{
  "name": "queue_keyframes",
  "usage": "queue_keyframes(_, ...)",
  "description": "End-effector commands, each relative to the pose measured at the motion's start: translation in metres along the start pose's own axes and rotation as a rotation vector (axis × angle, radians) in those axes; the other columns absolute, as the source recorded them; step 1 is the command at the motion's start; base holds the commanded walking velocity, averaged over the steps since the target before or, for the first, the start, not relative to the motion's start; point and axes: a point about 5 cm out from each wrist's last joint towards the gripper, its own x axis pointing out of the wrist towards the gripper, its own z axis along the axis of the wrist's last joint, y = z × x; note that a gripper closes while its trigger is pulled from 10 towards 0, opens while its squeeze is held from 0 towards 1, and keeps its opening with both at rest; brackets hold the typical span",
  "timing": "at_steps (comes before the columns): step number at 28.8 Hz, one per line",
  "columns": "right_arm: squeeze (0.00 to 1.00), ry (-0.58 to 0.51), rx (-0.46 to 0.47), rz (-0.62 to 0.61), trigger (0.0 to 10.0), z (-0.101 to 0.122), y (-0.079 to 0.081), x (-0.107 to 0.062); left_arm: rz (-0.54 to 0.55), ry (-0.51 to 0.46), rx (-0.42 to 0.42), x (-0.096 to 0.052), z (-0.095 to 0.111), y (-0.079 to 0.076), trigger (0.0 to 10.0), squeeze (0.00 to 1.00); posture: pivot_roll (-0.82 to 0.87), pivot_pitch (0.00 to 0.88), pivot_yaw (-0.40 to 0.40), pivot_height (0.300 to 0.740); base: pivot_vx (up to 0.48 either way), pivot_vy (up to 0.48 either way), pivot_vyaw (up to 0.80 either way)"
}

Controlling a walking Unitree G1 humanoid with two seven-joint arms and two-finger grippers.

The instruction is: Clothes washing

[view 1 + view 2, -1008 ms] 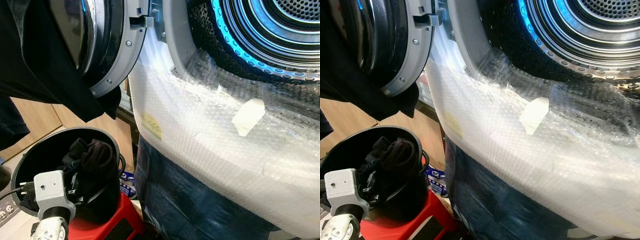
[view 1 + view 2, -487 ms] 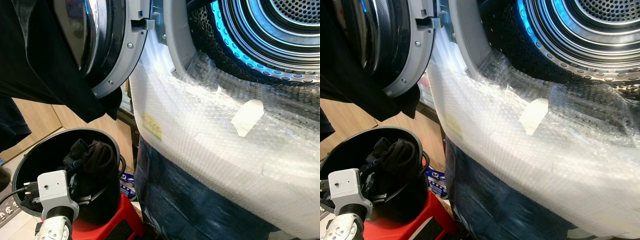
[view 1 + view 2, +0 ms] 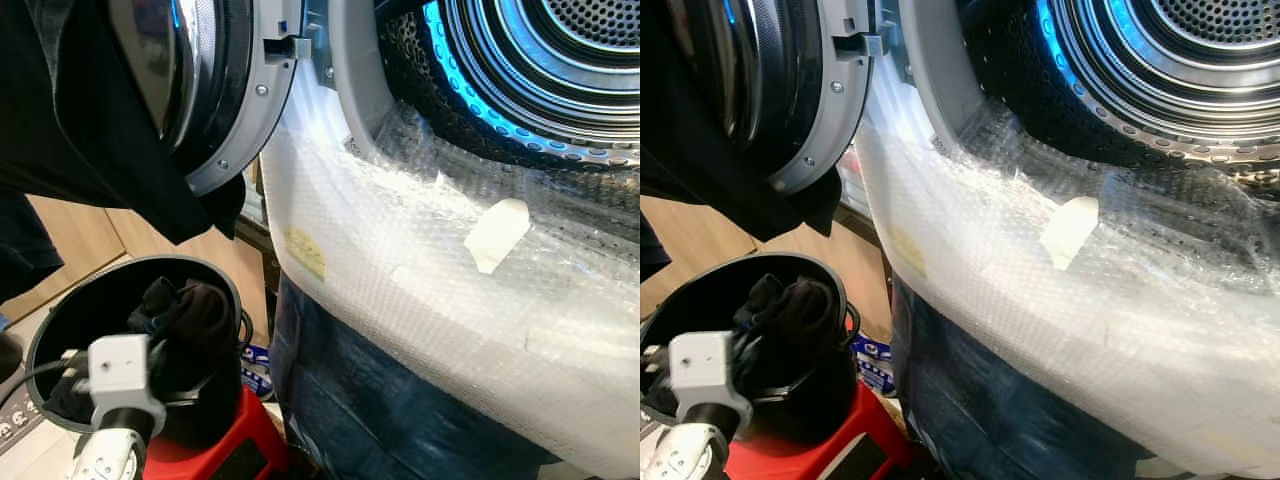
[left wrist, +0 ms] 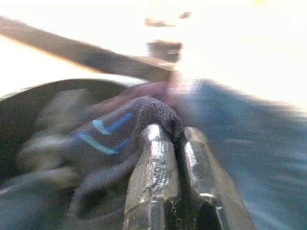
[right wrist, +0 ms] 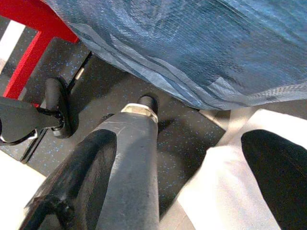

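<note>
So the left arm's grey wrist block has slid a bit toward the washer since a second ago, now sitting over the round black laundry bucket (image 3: 215, 285) on its red stand (image 3: 240, 450). The left pincer (image 4: 176, 136) is clamped shut on a dark knit sock with blue stripes (image 4: 120, 127), just above the bucket's pile of dark clothes (image 3: 185, 320). Beyond it: the open washer door (image 3: 235, 90) with a black garment (image 3: 90, 150) draped over it, bubble wrap (image 3: 420, 270) below the steel drum (image 3: 530, 70). The right pincer (image 5: 122, 158) hangs low over the dark speckled floor (image 5: 182, 139); can't tell if it's open.

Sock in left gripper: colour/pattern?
Dark sock with light-blue stripes, pinched by the left gripper; clearest in left wrist view.
</note>
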Motion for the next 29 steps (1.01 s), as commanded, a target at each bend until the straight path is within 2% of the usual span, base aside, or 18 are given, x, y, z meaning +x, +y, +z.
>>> queue_keyframes(1,0.00,0.014,0.004,-0.001,10.0,-0.005,-0.001,0.000,-0.204,-0.033,-0.043,-0.006,0.022,-0.007,0.0,0.00,0.22,0.148,-0.033,0.740,0.000,0.000,0.00)
queue_keyframes(4,0.00,0.013,0.004,-0.003,10.0,-0.004,-0.001,0.000,-0.278,-0.021,-0.015,-0.009,0.032,-0.005,0.0,0.00,0.22,0.149,-0.033,0.740,0.000,0.000,0.00)
queue_keyframes(8,0.00,0.010,0.005,-0.004,10.0,-0.003,0.000,0.000,-0.480,0.013,0.068,-0.012,0.052,-0.009,0.0,0.00,0.22,0.145,-0.025,0.740,0.000,0.000,0.00)
queue_keyframes(9,0.00,0.010,0.005,-0.004,10.0,-0.003,0.000,0.000,-0.480,0.013,0.068,-0.012,0.052,-0.009,0.0,0.00,0.22,0.145,-0.025,0.740,0.000,0.000,0.00)
queue_keyframes(10,0.00,0.008,0.009,-0.004,10.0,-0.002,0.000,0.000,-0.613,0.047,0.102,-0.016,0.059,-0.015,0.0,0.00,0.21,0.144,-0.022,0.740,0.000,0.000,0.00)
queue_keyframes(11,0.00,0.006,0.011,-0.004,10.0,-0.002,0.000,0.000,-0.647,0.056,0.111,-0.015,0.061,-0.016,0.0,0.00,0.21,0.143,-0.021,0.740,0.000,0.000,0.00)
queue_keyframes(12,0.00,0.006,0.011,-0.004,10.0,-0.002,0.000,0.000,-0.647,0.056,0.111,-0.015,0.061,-0.016,0.0,0.00,0.21,0.143,-0.021,0.740,0.000,0.000,0.00)
queue_keyframes(14,0.00,0.005,0.016,-0.004,10.0,-0.002,0.000,0.000,-0.753,0.089,0.124,-0.011,0.065,-0.023,0.0,0.00,0.20,0.139,-0.021,0.740,0.000,0.000,0.00)
queue_keyframes(15,0.00,0.005,0.016,-0.004,10.0,-0.002,0.000,0.000,-0.753,0.089,0.124,-0.011,0.065,-0.023,0.0,0.00,0.20,0.139,-0.021,0.740,0.000,0.000,0.00)
queue_keyframes(16,0.00,0.005,0.019,-0.005,10.0,-0.002,0.000,0.000,-0.834,0.100,0.118,-0.008,0.066,-0.032,0.0,0.00,0.19,0.134,-0.016,0.740,0.000,0.000,0.00)
queue_keyframes(19,0.00,0.004,0.023,-0.006,10.0,-0.002,0.000,0.000,-0.907,0.082,0.099,-0.006,0.070,-0.041,0.0,0.00,0.19,0.129,-0.013,0.740,0.000,0.000,0.00)
queue_keyframes(20,0.00,0.001,0.028,-0.004,10.0,-0.002,0.001,0.000,-0.967,0.072,0.094,-0.004,0.074,-0.046,0.0,0.00,0.19,0.129,-0.013,0.740,0.000,0.000,0.00)
queue_keyframes(21,0.00,0.001,0.028,-0.004,10.0,-0.002,0.001,0.000,-0.967,0.072,0.094,-0.004,0.074,-0.046,0.0,0.00,0.19,0.129,-0.013,0.740,0.000,0.000,0.00)
queue_keyframes(24,0.00,0.001,0.029,-0.003,10.0,-0.002,0.002,0.000,-1.058,0.076,0.104,-0.004,0.077,-0.048,0.0,0.00,0.18,0.117,-0.014,0.740,0.000,0.000,0.00)
queue_keyframes(27,0.00,-0.002,0.030,-0.001,10.0,-0.001,0.002,0.000,-1.121,0.073,0.111,0.001,0.082,-0.050,0.0,0.00,0.18,0.113,-0.009,0.740,0.000,0.000,0.00)
queue_keyframes(29,0.00,-0.005,0.027,0.001,10.0,0.000,0.003,0.000,-1.200,0.083,0.105,0.001,0.081,-0.054,0.0,0.00,0.17,0.111,-0.007,0.740,0.000,0.000,0.00)
